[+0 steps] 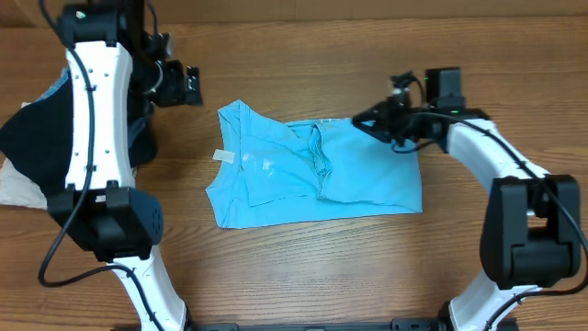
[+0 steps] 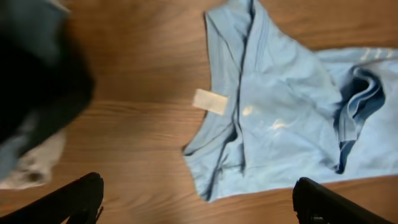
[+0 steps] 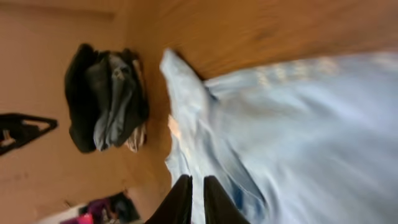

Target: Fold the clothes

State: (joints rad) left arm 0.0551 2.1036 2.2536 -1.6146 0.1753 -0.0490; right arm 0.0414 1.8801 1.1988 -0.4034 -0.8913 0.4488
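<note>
Wooden counter (image 1: pixel 303 267) carries the T-shirt (image 1: pixel 358 179) lying lengthwise left-to-right, my clenched right tool (image 3: pixel 197 183) at its upper right edge, nearer than my released left tool (image 1: pixel 193 85).

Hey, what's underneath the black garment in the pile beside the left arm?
A cream garment pokes out beneath the black garment, and denim-blue cloth shows at its edge. How far they run underneath is covered; the left arm also hides part of the pile.

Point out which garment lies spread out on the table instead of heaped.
The light sky-blue short-sleeved T-shirt, spread out in the middle; the black, denim-blue and cream garments are bunched in a heap beside the left arm.
</note>
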